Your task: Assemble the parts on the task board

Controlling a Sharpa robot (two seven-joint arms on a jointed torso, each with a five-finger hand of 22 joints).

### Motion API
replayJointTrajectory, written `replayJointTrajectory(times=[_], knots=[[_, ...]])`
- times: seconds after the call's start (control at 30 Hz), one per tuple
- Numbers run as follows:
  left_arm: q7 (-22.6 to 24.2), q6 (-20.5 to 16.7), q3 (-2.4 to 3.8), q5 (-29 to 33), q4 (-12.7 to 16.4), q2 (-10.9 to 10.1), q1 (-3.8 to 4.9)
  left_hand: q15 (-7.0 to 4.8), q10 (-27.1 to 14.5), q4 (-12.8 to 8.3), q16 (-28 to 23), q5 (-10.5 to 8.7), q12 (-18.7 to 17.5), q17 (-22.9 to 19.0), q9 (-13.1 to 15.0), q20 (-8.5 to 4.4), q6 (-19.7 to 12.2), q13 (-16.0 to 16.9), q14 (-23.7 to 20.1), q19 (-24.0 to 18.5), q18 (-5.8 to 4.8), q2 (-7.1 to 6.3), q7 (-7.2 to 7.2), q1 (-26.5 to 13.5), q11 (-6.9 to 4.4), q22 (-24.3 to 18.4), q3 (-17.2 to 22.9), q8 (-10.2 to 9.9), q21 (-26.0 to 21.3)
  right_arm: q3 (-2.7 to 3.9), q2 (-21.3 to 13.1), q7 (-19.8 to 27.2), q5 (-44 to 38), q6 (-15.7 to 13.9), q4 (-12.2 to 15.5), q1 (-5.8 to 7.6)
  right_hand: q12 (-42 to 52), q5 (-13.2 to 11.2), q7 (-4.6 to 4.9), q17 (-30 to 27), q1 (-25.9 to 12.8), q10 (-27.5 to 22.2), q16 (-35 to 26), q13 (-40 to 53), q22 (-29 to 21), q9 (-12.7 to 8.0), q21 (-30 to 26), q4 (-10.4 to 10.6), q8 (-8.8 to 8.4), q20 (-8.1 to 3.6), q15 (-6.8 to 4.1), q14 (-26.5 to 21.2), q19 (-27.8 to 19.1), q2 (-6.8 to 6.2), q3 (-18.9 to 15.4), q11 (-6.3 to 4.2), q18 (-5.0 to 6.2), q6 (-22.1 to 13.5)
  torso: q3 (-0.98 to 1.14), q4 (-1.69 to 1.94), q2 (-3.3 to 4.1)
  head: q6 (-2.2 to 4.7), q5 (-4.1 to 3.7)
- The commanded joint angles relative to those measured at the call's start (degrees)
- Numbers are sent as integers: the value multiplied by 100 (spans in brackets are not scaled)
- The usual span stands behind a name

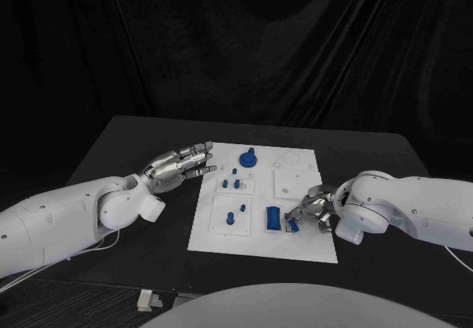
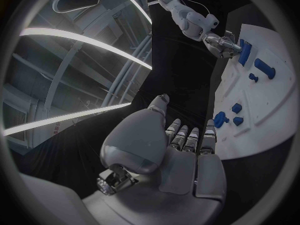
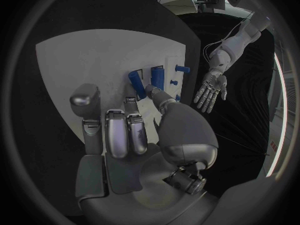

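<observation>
blue small part [image 1: 294, 226], at the task board [image 1: 305, 249]'s 4 o'clock edge, just beside a taller blue block [image 1: 273, 219]; long axis unclear. right robot hand [image 1: 314, 208] pinches it, nearer by far. left robot hand [image 1: 180, 165] released, fingers spread, off the board's 10 o'clock side.

The task board [image 1: 305, 246] is white, its parts [image 1: 272, 219] blue, the tabletop [image 1: 128, 143] black; both arms [image 1: 59, 222] are white, each robot hand [image 1: 180, 166] silver.
</observation>
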Motion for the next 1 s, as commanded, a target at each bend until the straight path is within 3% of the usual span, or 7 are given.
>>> replayJointTrajectory(times=[0.03, 0.2, 0.43, 0.7, 1.0], knots=[[33, 83, 6, 37, 9, 12, -10, 11, -8, 12, 18, 36, 32, -5, 4, 12, -9, 5, -3, 12, 66, 37, 47, -23, 51, -5, 28, 36, 19, 3, 14, -58, -10, 63, 10, -17, 20, -29, 8, 414, -108, 588, -36, 1509, 566, -12, -51, 122, 35, -6, -30, 399, -20, 31, -114, -22, 72, -46, 0, 8, -1, -1, 2], [22, 89, 6, 37, 8, 15, -10, 14, -10, 9, 20, 38, 31, -5, 5, 12, -4, 4, -2, 13, 66, 38, 49, -22, 47, -5, 31, 41, 20, 3, 10, -56, -11, 18, 7, -18, 20, 54, 3, 411, -169, 588, -37, 1509, 561, -23, -78, 278, 57, -7, -34, 399, -24, 111, -193, -28, 76, -51, 1, 7, 3, -1, 2], [12, 103, 6, 37, 3, 20, -12, 14, -10, 9, 20, 38, 31, -5, 5, 12, -4, 4, -2, 13, 66, 38, 49, -22, 47, -5, 31, 41, 20, 3, 6, -50, -11, -12, 11, -19, 20, 498, -7, 402, -223, 588, -41, 1509, 560, -46, -100, 494, 89, -14, -42, 398, -27, 244, -223, -36, 79, -65, 1, 6, 4, -1, -3], [-13, 132, 6, 37, -7, 31, -16, 20, -12, 7, 24, 40, 29, -3, 5, 13, -4, 4, -1, 14, 65, 41, 49, -22, 44, -5, 34, 44, 21, 3, 0, -46, -11, -1, 19, -19, 20, 830, -31, 422, -160, 588, -29, 1509, 564, -53, -94, 538, 137, -23, -55, 402, -25, 282, -171, -56, 78, -31, 2, 7, 4, -1, -5], [-40, 160, 6, 37, -17, 42, -24, 20, -12, 7, 24, 40, 29, -3, 5, 13, -4, 4, -1, 14, 65, 41, 49, -22, 44, -5, 34, 44, 21, 3, -24, -41, -37, -13, 21, -19, 20, 789, -74, 434, -177, 588, -22, 1509, 566, -2, -97, 570, 251, -44, -83, 405, -21, 201, -213, -93, 80, 96, 3, 1, 0, -1, 14]])
